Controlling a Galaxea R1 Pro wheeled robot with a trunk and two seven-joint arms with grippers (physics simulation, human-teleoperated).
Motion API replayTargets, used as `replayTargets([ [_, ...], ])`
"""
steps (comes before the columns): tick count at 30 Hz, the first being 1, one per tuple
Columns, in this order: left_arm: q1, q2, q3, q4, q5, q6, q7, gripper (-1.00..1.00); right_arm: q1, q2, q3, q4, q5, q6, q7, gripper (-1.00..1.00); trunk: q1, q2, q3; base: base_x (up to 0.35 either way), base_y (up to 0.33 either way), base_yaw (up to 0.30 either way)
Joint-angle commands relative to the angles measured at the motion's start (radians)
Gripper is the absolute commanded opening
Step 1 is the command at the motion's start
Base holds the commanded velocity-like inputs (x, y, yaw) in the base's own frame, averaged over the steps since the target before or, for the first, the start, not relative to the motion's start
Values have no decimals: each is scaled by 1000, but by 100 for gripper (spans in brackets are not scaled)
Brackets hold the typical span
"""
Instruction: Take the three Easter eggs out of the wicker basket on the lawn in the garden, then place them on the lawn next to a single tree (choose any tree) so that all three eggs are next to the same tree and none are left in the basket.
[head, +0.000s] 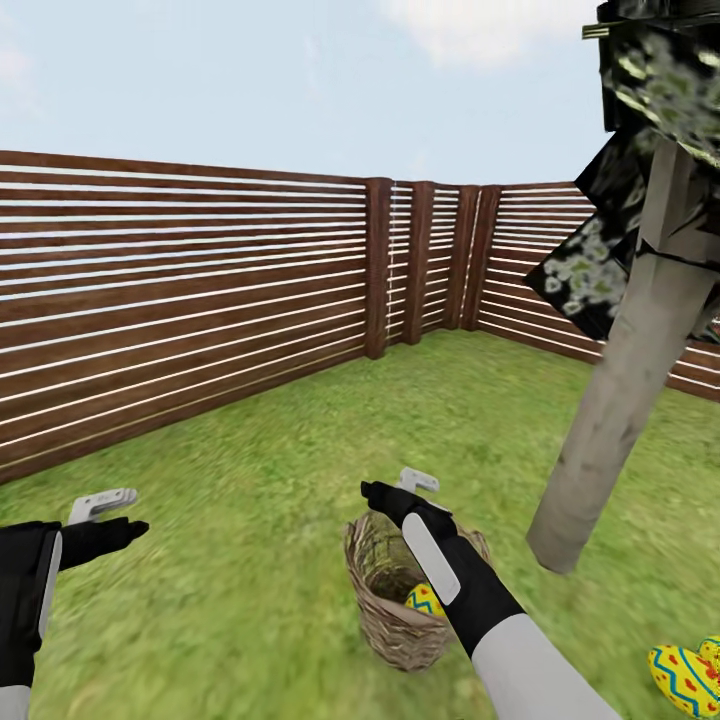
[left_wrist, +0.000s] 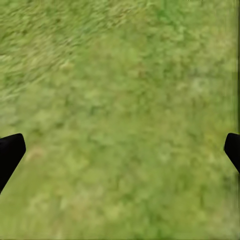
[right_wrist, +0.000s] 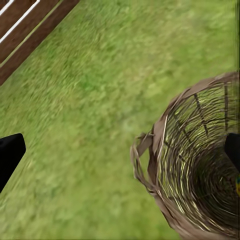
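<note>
Right gripper (head: 417, 482) is hovering empty above the far rim of the wicker basket (head: 372, 590), its dark fingers spread wide apart. In the right wrist view the two dark fingertips (right_wrist: 11, 152) are sitting at opposite edges of the picture with open grass and the basket's mouth (right_wrist: 165, 150) between them, gripping nothing. Left gripper (head: 103, 504) is hanging well off to the left over bare lawn (head: 250, 560), also spread wide; its wrist view is showing a dark fingertip (left_wrist: 10, 152) at each side and only grass (left_wrist: 120, 120) between.

Under the right forearm, the basket is standing upright on the grass, its woven wall see-through and a small loop handle (right_wrist: 142, 145) sticking out at the rim. One yellow Easter egg (head: 425, 601) with blue zigzags is lying inside against the near wall, partly covered by the arm.

Just right of the basket, the grey-beige trunk of the tree (head: 620, 400) is rising at a lean, with dark mottled foliage (head: 650, 90) overhead. Two more painted eggs (head: 685, 678) are lying on the lawn near the trunk's foot, at the lower right corner of the head view, touching or nearly touching each other.

Beyond everything, the brown slatted fence (head: 200, 290) is closing the garden, meeting at thick posts (head: 378, 265) in the far corner.
</note>
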Motion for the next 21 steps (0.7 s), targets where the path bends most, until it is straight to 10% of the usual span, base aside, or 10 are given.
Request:
replayTargets([
  [1,-1,0,1,-1,-10,3,-10,100,-1,0,2,0,-9,1,-9,100,0,0,0,2,187,-233],
  [21,0,0,1,-1,-10,3,-10,100,-1,0,3,9,-8,-17,-10,100,0,0,14,0,245,-166],
])
